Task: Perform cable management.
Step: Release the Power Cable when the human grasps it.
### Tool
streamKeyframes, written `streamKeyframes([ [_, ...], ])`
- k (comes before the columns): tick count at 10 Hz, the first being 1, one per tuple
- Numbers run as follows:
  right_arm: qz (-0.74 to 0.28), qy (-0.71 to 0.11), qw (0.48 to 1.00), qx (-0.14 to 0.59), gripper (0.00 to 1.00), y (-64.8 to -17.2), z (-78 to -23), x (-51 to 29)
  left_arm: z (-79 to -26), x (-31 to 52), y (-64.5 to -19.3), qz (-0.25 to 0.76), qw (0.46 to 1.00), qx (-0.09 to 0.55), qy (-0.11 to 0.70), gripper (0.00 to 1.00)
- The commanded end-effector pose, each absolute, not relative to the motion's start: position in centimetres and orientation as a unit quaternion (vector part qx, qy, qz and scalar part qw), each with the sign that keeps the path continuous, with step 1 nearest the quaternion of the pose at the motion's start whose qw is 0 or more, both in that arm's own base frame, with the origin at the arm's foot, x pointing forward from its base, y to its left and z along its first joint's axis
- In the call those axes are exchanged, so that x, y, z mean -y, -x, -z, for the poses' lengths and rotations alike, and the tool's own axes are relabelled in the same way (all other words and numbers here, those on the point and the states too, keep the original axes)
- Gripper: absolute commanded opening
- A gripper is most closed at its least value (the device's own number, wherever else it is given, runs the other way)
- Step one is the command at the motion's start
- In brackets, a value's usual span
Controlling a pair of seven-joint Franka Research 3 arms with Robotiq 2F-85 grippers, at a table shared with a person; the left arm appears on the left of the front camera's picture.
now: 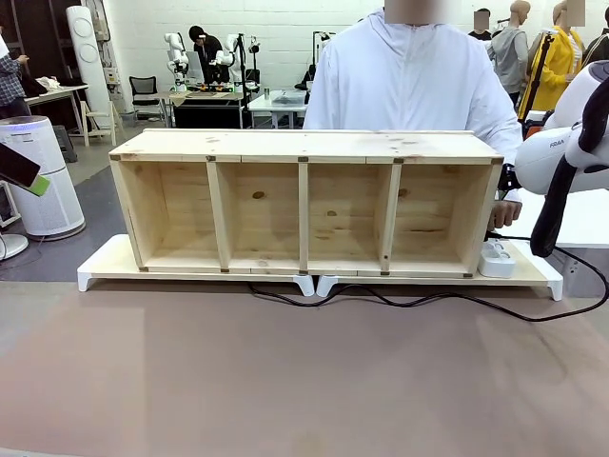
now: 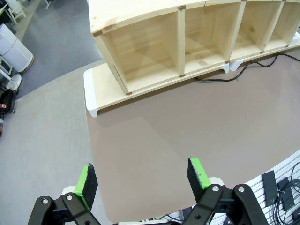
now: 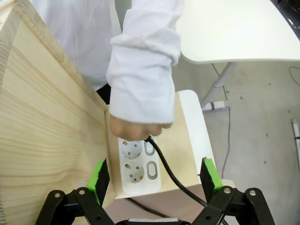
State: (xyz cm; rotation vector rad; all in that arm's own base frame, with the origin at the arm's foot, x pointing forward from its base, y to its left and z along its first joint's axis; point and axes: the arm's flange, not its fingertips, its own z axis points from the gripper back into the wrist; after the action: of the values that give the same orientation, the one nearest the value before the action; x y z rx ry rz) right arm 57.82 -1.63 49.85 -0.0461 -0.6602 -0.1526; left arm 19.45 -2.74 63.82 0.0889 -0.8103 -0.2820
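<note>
The black cable lies on the brown table along the front of the wooden shelf and curves up at the right. Its end meets the white power strip, where a person's hand is closed over the plug. From there the cable runs down between my right gripper's fingers. My right gripper is open just above the strip and holds nothing. My left gripper is open and empty high over the table's left end, far from the cable.
The four-compartment shelf stands on white risers at the table's far side. The person stands behind it. My right arm hangs over the shelf's right end. A white side table is beyond the strip.
</note>
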Motion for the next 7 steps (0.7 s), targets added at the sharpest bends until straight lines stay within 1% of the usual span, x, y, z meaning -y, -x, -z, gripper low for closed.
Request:
streamKeyframes([
  [1, 0.074, 0.023, 0.944, 0.320, 1.00, -57.79, -49.83, 1.47, -63.90, 2.76, -19.65, 0.136, 0.906, 0.397, -0.044, 1.00],
  [7, 0.074, 0.023, 0.944, 0.320, 1.00, -57.79, -49.83, 1.47, -63.90, 2.76, -19.65, 0.136, 0.906, 0.397, -0.044, 1.00],
])
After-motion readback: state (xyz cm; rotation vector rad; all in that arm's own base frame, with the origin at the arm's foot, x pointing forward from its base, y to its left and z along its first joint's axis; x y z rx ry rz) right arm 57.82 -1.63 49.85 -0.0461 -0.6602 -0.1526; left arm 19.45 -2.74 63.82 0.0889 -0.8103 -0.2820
